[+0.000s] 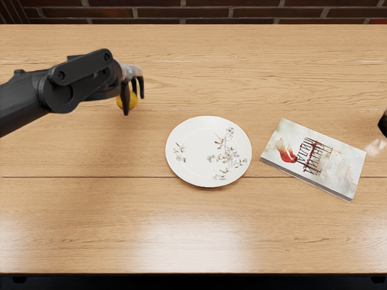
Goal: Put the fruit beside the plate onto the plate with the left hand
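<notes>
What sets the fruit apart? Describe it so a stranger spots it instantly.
Start at the wooden table, then the flowered white plate at its middle. Up and left of the plate, apart from it, is the fruit, partly behind the left hand. It alone is small, round and yellow.

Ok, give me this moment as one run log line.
left hand: around yellow fruit | yellow fruit: left of plate, not on it | book: right of plate | right hand: at right edge
</notes>
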Robot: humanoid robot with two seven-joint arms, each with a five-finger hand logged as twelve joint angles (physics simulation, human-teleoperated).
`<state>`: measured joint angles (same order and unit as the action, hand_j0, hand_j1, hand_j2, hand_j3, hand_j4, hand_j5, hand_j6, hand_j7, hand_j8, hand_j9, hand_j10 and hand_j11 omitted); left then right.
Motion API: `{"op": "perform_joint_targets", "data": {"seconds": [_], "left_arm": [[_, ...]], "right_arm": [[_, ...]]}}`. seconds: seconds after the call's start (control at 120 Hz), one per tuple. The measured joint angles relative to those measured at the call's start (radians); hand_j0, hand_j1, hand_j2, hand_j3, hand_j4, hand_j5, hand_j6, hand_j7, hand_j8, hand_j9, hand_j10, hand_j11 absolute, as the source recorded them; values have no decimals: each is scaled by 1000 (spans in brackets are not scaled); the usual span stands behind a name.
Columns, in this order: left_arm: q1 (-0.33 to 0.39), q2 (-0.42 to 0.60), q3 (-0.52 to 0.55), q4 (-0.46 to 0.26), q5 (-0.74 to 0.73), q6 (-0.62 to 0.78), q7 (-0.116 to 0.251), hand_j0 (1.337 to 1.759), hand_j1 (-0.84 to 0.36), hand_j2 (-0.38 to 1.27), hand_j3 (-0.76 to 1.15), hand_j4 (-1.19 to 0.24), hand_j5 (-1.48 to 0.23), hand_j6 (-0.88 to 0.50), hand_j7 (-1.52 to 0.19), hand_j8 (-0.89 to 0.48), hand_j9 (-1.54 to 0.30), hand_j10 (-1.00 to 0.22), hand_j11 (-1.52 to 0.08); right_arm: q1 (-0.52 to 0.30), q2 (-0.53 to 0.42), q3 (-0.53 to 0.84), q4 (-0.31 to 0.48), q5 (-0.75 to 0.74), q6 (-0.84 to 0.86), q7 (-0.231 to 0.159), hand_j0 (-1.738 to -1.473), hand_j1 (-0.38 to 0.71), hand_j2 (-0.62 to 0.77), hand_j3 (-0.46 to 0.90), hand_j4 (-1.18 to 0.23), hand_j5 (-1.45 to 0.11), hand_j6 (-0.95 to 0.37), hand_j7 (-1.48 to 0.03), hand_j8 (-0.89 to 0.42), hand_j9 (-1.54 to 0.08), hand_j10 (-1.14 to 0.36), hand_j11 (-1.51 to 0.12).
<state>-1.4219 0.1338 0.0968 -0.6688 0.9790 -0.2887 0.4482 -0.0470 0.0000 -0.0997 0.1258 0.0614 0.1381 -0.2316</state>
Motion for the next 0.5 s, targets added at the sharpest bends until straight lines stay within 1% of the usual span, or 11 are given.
{"op": "perform_joint_targets", "data": {"seconds": [0.1, 0.192, 0.292, 0.35, 0.383, 0.408, 0.45, 0.5], "left_arm": [[-8, -4, -1, -36, -29, -20, 1, 1655, -271, 423, -2, -672, -896, -594, -885, -521, -889, -667, -887], [-35, -7, -4, -61, -56, -43, 2, 1656, -278, 469, -1, -676, -904, -601, -895, -518, -891, -671, -891], [-42, -11, -26, -93, -75, -64, 12, 1656, -292, 523, -1, -679, -909, -602, -904, -521, -895, -679, -893], [-41, -34, -41, -106, -81, -72, 19, 1656, -299, 528, -1, -678, -913, -599, -908, -512, -897, -676, -896], [-50, -50, -46, -111, -84, -77, 22, 1657, -319, 597, 0, -675, -921, -594, -911, -507, -897, -672, -895], [-55, -64, -50, -113, -88, -79, 24, 1657, -313, 560, 0, -677, -919, -597, -912, -508, -897, -673, -896], [-61, -84, -54, -116, -97, -81, 30, 1657, -319, 579, 0, -677, -920, -594, -916, -505, -898, -671, -898], [-67, -108, -56, -119, -104, -84, 36, 1657, -337, 632, 0, -676, -924, -590, -920, -502, -898, -667, -897]], "right_arm": [[0, 0, 0, 0, 0, 0, 0, -1658, -349, 0, 0, 0, 0, 0, 0, 0, 0, 0, 0], [-1, 0, 0, 0, 0, 0, 0, -1658, -349, 0, 0, 0, 0, 0, 0, 0, 0, 0, 0], [-2, 0, 0, 0, 0, 0, 0, -1658, -349, 0, 0, 0, 0, 0, 0, 0, 0, 0, 0], [-3, 0, 0, 0, 0, 0, 0, -1658, -349, 0, 0, 0, 0, 0, 0, 0, 0, 0, 0], [-3, 0, 0, 0, 0, 0, 0, -1658, -349, 0, 0, 0, 0, 0, 0, 0, 0, 0, 0], [-3, 0, 0, 0, 0, 0, 0, -1658, -349, 0, 0, 0, 0, 0, 0, 0, 0, 0, 0], [-4, 0, 0, 0, 0, 0, 0, -1658, -349, 0, 0, 0, 0, 0, 0, 0, 0, 0, 0], [-7, 0, 0, 0, 0, 0, 0, -1658, -349, 0, 0, 0, 0, 0, 0, 0, 0, 0, 0]]}}
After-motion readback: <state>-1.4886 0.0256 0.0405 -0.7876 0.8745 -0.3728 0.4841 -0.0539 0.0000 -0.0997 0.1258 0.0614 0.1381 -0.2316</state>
